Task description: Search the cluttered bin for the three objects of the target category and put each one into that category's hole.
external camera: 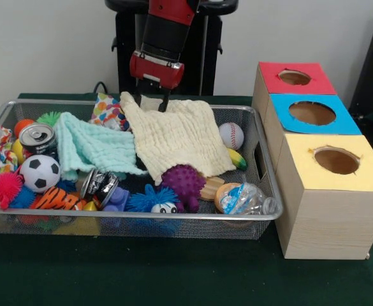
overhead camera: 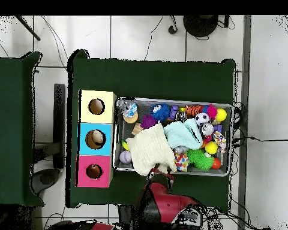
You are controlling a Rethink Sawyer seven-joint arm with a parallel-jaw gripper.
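Note:
The wire mesh bin is full of toys, cans and cloths; it also shows in the overhead view. The orange striped tiger lies at its front left, and shows in the overhead view. A lavender toy block lies beside a can. The tan-brown plush is hidden. My gripper hangs at the bin's far rim, fingers apart, over the far edge of a cream cloth. It also shows in the overhead view. The red-surrounded hole is on the farthest box.
A mint cloth lies left of the cream one. A soccer ball, baseball, purple spiky ball, blue spiky ball and cans crowd the bin. The blue hole and yellow hole are right of it.

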